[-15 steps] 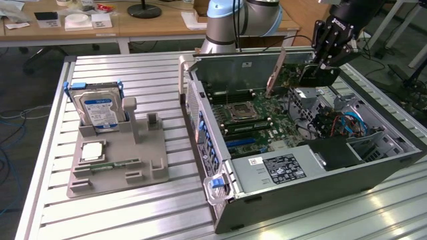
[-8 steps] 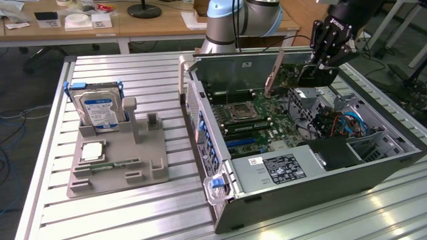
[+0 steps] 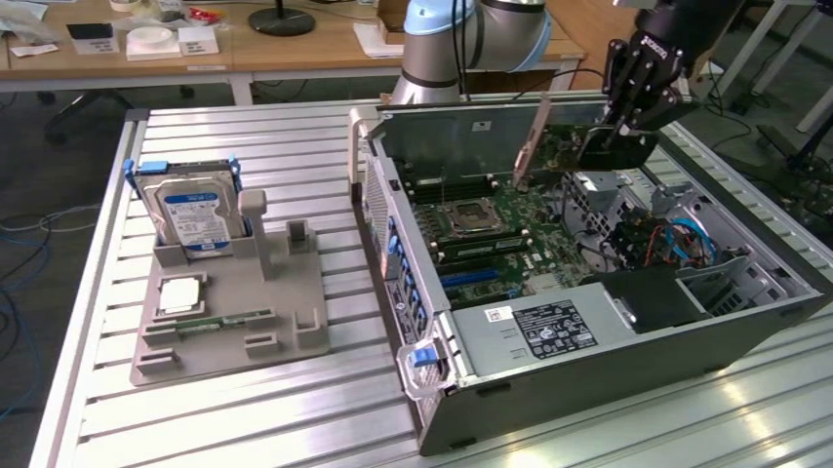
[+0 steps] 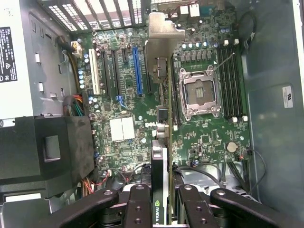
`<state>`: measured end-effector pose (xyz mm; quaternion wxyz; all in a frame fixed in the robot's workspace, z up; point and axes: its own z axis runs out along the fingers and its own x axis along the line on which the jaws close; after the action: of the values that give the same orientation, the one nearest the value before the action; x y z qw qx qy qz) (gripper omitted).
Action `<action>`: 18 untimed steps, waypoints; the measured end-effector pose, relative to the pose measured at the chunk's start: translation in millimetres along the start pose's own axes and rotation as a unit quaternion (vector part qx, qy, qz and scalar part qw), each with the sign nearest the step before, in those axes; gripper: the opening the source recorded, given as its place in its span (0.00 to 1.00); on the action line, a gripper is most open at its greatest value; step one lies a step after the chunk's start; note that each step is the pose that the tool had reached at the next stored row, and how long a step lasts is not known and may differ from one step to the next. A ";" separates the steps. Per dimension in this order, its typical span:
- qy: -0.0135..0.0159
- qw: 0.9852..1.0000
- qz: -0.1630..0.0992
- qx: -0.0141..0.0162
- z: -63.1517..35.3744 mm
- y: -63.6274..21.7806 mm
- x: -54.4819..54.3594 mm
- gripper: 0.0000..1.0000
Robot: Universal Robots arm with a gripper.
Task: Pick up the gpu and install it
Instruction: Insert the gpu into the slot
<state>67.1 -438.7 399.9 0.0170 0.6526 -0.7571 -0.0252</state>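
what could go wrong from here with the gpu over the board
1. The gpu, clamped edge-on in the gripper, sits close beside the cpu socket. A small drift that way could knock the socket.
2. The card does not look lined up with the long blue slot. Pressed down where it is, its edge might jam on board components.

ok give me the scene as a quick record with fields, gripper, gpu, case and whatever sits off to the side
gripper: shut on the gpu
gpu: held on edge over the motherboard, bracket toward the rear slots; contact with a slot cannot be told
computer case: open, lying on its side on the table
hard drive: upright in the grey holder, at the exterior view's left
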 end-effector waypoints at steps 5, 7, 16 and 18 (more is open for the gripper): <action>0.000 1.000 0.000 0.000 1.4 4.0 0.6 0.26; 0.000 1.000 0.000 0.000 1.6 6.2 1.0 0.26; 0.000 1.000 0.001 0.000 2.5 13.3 2.0 0.26; 0.000 1.000 0.001 0.000 3.4 13.4 2.0 0.26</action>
<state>53.4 -438.6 397.4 0.0170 0.6521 -0.7575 -0.0252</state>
